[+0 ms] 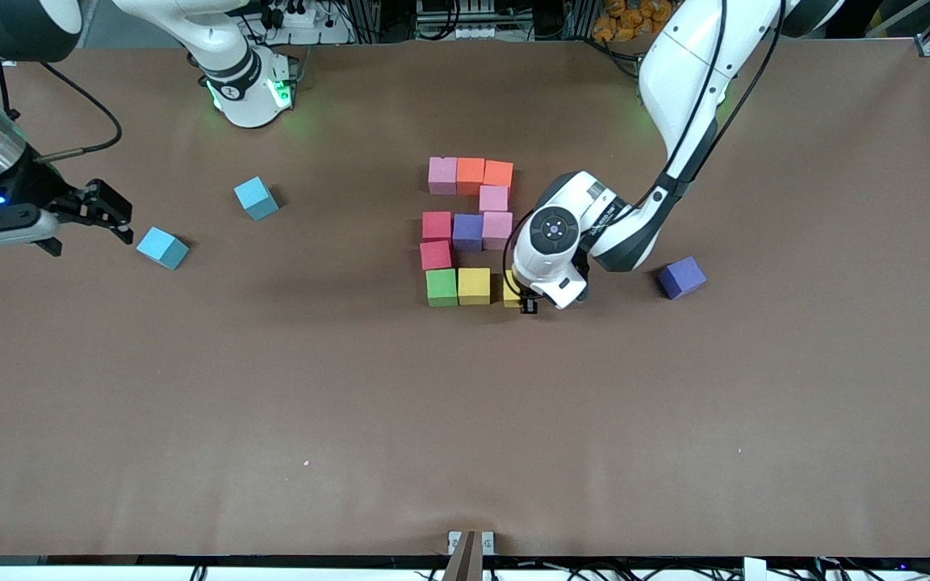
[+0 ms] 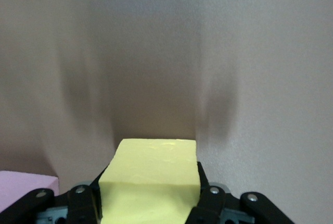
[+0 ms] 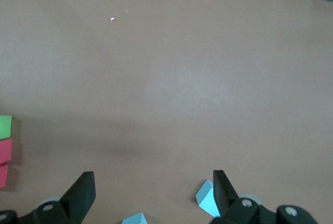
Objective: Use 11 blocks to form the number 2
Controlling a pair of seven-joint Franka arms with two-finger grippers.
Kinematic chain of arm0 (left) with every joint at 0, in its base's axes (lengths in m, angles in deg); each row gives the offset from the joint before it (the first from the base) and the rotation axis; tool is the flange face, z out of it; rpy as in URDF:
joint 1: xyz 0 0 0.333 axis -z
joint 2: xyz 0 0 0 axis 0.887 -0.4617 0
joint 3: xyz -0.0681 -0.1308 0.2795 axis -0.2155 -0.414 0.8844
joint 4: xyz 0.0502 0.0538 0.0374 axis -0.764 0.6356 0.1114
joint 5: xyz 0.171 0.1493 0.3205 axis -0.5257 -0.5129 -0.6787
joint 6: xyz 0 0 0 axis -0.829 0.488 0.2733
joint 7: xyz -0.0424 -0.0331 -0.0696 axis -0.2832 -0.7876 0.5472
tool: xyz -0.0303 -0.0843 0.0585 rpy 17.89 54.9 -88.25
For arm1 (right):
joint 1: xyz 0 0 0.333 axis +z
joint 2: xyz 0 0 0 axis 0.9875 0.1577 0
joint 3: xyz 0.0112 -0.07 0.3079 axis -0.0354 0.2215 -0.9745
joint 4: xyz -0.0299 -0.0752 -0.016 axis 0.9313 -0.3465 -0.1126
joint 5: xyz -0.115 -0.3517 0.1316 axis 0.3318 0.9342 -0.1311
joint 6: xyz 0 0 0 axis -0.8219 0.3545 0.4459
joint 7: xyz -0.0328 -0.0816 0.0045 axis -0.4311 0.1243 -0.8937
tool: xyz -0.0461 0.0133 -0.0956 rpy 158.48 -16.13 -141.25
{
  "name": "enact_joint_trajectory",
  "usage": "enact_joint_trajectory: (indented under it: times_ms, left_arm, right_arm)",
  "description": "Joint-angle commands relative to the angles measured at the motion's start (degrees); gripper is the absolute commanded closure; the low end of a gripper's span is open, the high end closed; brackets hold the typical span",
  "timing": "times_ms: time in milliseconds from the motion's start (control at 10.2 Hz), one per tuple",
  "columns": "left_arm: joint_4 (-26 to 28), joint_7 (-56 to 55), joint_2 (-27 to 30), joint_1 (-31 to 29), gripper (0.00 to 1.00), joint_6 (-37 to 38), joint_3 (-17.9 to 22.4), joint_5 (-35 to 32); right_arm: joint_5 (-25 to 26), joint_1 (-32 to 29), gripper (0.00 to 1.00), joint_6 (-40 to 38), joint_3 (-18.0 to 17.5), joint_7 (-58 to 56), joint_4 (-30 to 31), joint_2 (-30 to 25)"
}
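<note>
The blocks lie mid-table in a stepped figure: pink (image 1: 442, 174), orange (image 1: 470, 174) and orange (image 1: 498, 173) in the row nearest the robots, then pink (image 1: 493, 198), then red (image 1: 437, 226), purple (image 1: 467, 231) and pink (image 1: 496, 227), then red (image 1: 435, 255), and green (image 1: 441, 286) and yellow (image 1: 474, 286) nearest the camera. My left gripper (image 1: 526, 302) is shut on another yellow block (image 1: 510, 290) (image 2: 151, 177) right beside that yellow one, low at the table. The gripper hides most of it. My right gripper (image 1: 107, 215) (image 3: 153, 193) hangs open and empty at the right arm's end.
Two light-blue cubes (image 1: 256, 198) (image 1: 163, 247) lie near the right gripper, also under it as light-blue cubes (image 3: 207, 198) (image 3: 134, 219) in the right wrist view. A loose purple cube (image 1: 682, 277) sits toward the left arm's end, beside the left wrist.
</note>
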Motion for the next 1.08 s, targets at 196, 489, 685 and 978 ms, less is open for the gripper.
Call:
enact_joint_trajectory:
  times_ms: [196,489,685,978]
  left_arm:
    - [-2.68,-2.36,-1.78,1.15,0.51,-0.38,0.78,-1.64]
    - [-2.94,-2.36,-2.04,1.94,0.51,-0.38,0.69,-1.46]
    - [-4.35,-2.53,-2.48,2.47,0.51,-0.38,0.69,-1.11]
    - [-5.14,-3.5,-3.36,3.35,0.51,-0.38,0.69,-1.11]
  right_arm:
    - [0.59,-3.11,0.0,-6.37,-0.03,1.1,-7.0,0.78]
    - [-1.07,-4.78,0.0,-6.37,1.82,0.57,-8.83,0.96]
    - [-2.23,-4.97,0.0,-6.28,1.82,0.49,-9.98,1.75]
    - [-2.31,-4.53,0.0,-6.72,1.73,0.57,-9.99,2.37]
